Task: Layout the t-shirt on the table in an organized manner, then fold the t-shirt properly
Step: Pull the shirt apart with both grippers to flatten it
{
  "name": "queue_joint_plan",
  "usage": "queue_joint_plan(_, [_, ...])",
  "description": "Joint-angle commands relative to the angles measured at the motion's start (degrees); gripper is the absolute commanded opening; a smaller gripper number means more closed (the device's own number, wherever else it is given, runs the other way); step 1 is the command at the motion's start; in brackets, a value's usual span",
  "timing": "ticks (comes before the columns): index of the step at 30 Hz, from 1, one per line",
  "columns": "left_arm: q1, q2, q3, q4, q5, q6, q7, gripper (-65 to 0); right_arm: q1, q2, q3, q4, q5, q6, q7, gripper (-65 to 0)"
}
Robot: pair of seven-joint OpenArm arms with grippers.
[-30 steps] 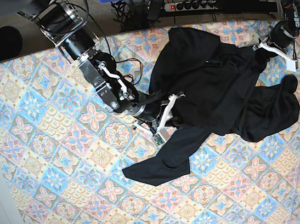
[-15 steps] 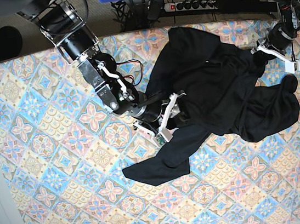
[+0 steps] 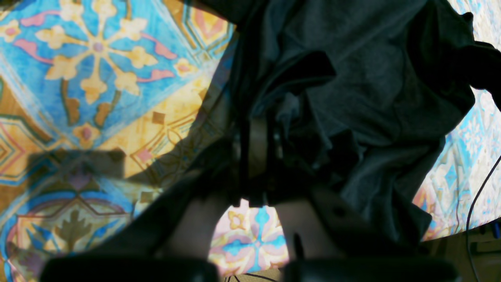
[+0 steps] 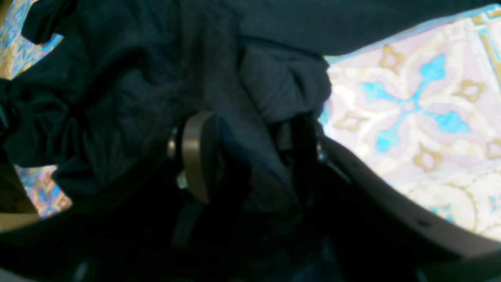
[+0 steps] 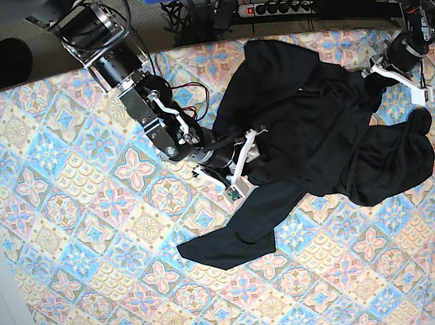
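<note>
Base view is showing the crumpled plain black t-shirt [image 5: 318,137] of thin soft fabric lying bunched toward the far right part of the table [image 5: 77,253] with its pastel diamond-tiled floral cloth, one sleeve trailing toward the middle. The right gripper [image 5: 243,161] is sitting at the garment's left edge, its jaws standing wide apart with folds of black fabric lying loosely between them in the right wrist view. The left gripper [image 5: 382,75] is pinching the shirt's far right edge, jaws closed tight on the cloth.
</note>
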State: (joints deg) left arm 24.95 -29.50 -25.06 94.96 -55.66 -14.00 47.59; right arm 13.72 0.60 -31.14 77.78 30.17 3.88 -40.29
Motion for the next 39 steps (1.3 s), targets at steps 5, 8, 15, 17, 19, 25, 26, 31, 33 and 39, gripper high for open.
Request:
queue_joint_plan(5, [-0.2, -1.1, -0.6, 0.9, -0.7, -0.4, -0.9, -65.0, 1.3, -0.4, -4.0, 1.3, 0.6, 0.4, 1.2, -46.3])
queue_joint_plan(8, [-0.2, -1.1, -0.6, 0.9, -0.7, -0.4, -0.9, -65.0, 1.0, -0.4, -5.0, 1.4, 0.5, 0.4, 1.3, -57.6])
queue_joint_plan(15, [-0.2, -1.1, -0.6, 0.9, -0.7, -0.4, -0.9, -65.0, 0.9, 0.1, -5.0, 7.5, 0.5, 0.4, 3.0, -64.1])
queue_joint_plan(17, [-0.2, -1.1, -0.6, 0.9, -0.7, -0.4, -0.9, -65.0, 0.8, 1.2, -4.9, 9.9, 0.5, 0.3, 2.9, -64.2])
queue_joint_plan(19, [-0.2, -1.1, -0.6, 0.9, -0.7, -0.4, -0.9, -65.0, 0.8, 3.4, -4.2, 12.1, 0.5, 0.3, 3.2, -64.3])
queue_joint_plan(25, [-0.3, -1.1, -0.6, 1.0, -0.7, -0.4, -0.9, -65.0, -3.3, 4.7, 7.7, 18.8, 0.8, 0.3, 2.8, -65.0])
queue_joint_plan(26, [-0.3, -1.1, -0.6, 1.0, -0.8, -0.4, -0.9, -65.0, -3.7, 5.7, 8.9, 19.7, 0.9, 0.3, 2.8, -65.0])
queue_joint_plan(31, [-1.8, -0.9, -0.6, 1.1, -1.3, -0.4, -0.8, -65.0, -3.9, 12.6, 13.5, 22.6, 1.0, 0.3, 2.9, -65.0])
queue_joint_plan(33, [-2.3, -0.8, -0.6, 1.3, -1.4, -0.4, -0.8, -65.0, -4.0, 13.2, 15.4, 23.9, 1.0, 0.2, 2.9, -65.0])
queue_joint_plan(39, [-6.7, 0.4, -0.5, 1.3, -5.2, -0.3, 1.9, -64.1, -7.4, 15.8, 21.9, 24.5, 2.3, 0.2, 3.1, -65.0])
